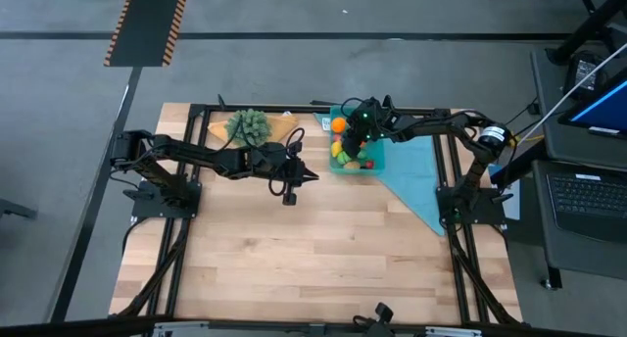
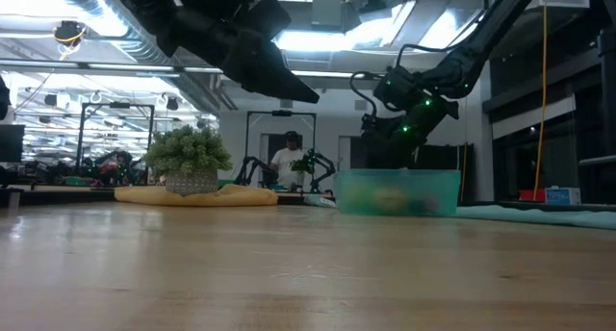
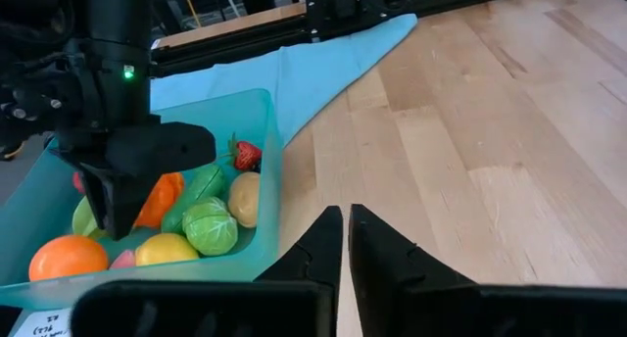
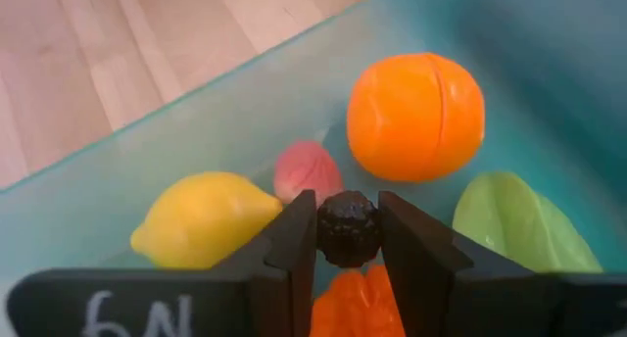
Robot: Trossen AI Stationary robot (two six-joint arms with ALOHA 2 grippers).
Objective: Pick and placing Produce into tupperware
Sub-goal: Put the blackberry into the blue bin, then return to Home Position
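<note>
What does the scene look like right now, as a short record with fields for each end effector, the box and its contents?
right end effector: over the tupperware, shut on a small dark berry
left end effector: shut, empty, above bare wood beside the tupperware's near wall
tupperware contents: orange, lemon, pink piece, green leaf, cabbage, strawberry, potato
under the tupperware: light-blue cloth
elsewhere: bushy plant on a tan cloth

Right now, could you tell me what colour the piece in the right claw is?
Dark, nearly black: the bumpy berry pinched in the right claw, clearest in the right wrist view.
</note>
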